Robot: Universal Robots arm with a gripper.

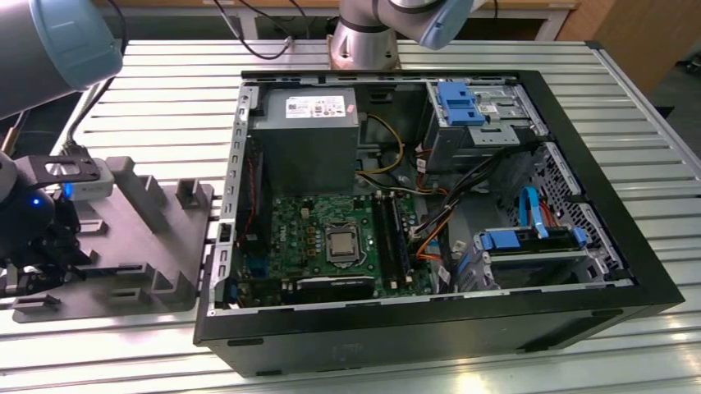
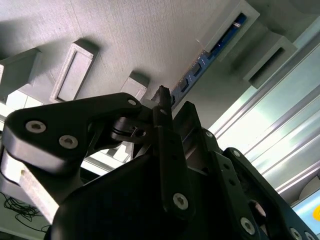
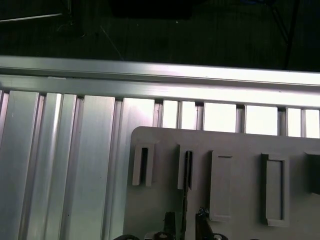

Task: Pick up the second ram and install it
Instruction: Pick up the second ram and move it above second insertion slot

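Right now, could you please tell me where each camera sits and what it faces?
Exterior view: off the arm, looking down on the computer case, gray fixture and gripper.
First wrist view: at the wrist, facing the fixture; fingertips show.
Second wrist view: at the wrist, looking along the gripper.
Both wrist views share the second ram.

On the table (image 1: 176,74), at the exterior view's left of the computer case (image 1: 613,275): fixture (image 1: 143,238). In one fixture slot, on edge, between fingers (image 3: 170,220) of the gripper (image 3: 185,222): second ram (image 3: 188,167).

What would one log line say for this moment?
phase: pickup | gripper: open, astride second ram | second ram: on edge in gray fixture slot
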